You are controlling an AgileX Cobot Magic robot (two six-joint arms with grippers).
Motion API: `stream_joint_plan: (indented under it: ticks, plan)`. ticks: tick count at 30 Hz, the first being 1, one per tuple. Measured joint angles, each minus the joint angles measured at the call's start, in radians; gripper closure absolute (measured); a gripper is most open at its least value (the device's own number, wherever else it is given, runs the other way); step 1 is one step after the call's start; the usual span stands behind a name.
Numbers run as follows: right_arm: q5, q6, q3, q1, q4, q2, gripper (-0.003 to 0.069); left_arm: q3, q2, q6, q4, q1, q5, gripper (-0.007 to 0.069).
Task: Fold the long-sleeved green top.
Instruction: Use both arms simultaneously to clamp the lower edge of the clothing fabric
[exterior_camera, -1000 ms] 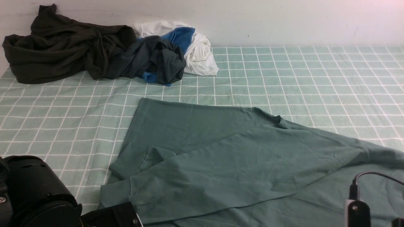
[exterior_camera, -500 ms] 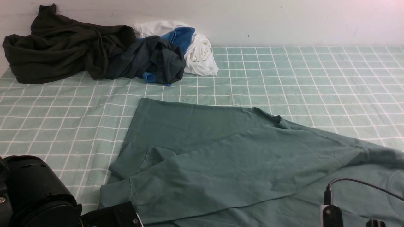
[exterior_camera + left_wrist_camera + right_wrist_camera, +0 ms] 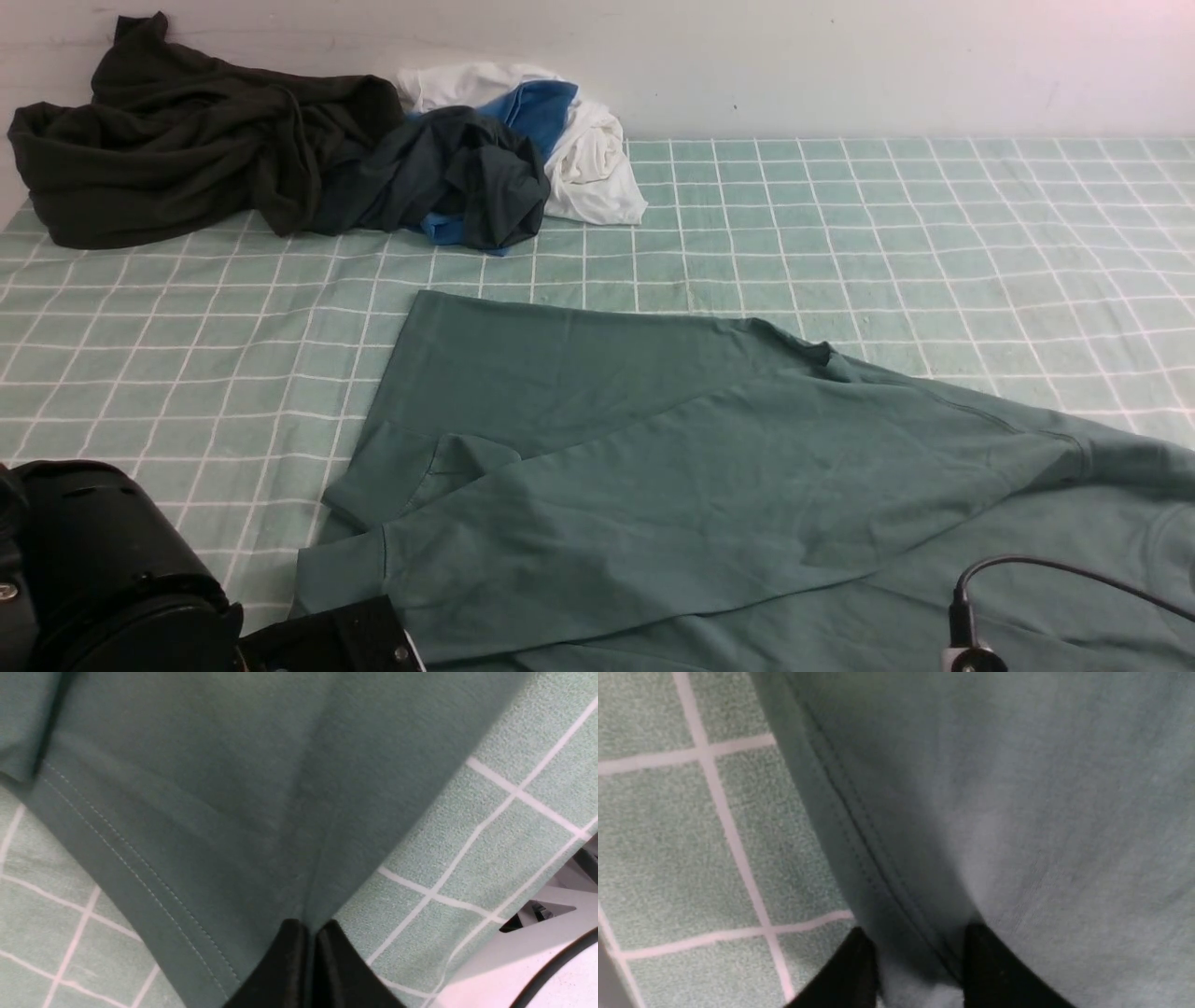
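Observation:
The green long-sleeved top (image 3: 672,485) lies flat on the checked cloth, from the middle to the near right, with one cuffed sleeve (image 3: 373,560) folded across its near left. In the left wrist view my left gripper (image 3: 312,926) is shut, pinching a fold of the top (image 3: 224,788) near its stitched hem. In the right wrist view my right gripper (image 3: 920,942) is open. Its two fingertips straddle a seamed edge of the top (image 3: 1017,812), low over the cloth. In the front view only the right arm's cable (image 3: 962,611) shows.
A very dark olive garment (image 3: 187,140), a dark grey-and-blue one (image 3: 448,182) and a white one (image 3: 588,154) are heaped at the far left by the wall. My left arm's black body (image 3: 103,569) fills the near left corner. The checked cloth (image 3: 934,224) covers the table.
In the front view the right arm's wrist has moved left and down, almost out of the bottom edge. The left arm and the top have not moved.

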Motion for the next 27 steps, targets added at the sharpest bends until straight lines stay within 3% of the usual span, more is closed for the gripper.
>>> stream_joint_plan:
  ticks: [4,6,19,27]
  plan:
    - [-0.028,0.004,0.007,0.0,-0.021,-0.021,0.0608,0.0,0.0,0.0,0.0,0.0,0.0,0.0625]
    - [-0.01,0.006,0.007,0.0,-0.021,-0.057,0.0638,0.0,0.0,0.0,0.0,0.0,0.0,0.0625]
    - [0.258,0.07,-0.174,-0.005,-0.065,-0.209,0.0642,-0.102,0.0,-0.011,0.055,0.0,0.065,0.0625]
    - [0.259,0.085,-0.36,-0.162,-0.091,-0.196,0.0642,-0.379,0.062,-0.025,0.202,0.053,0.132,0.0607]
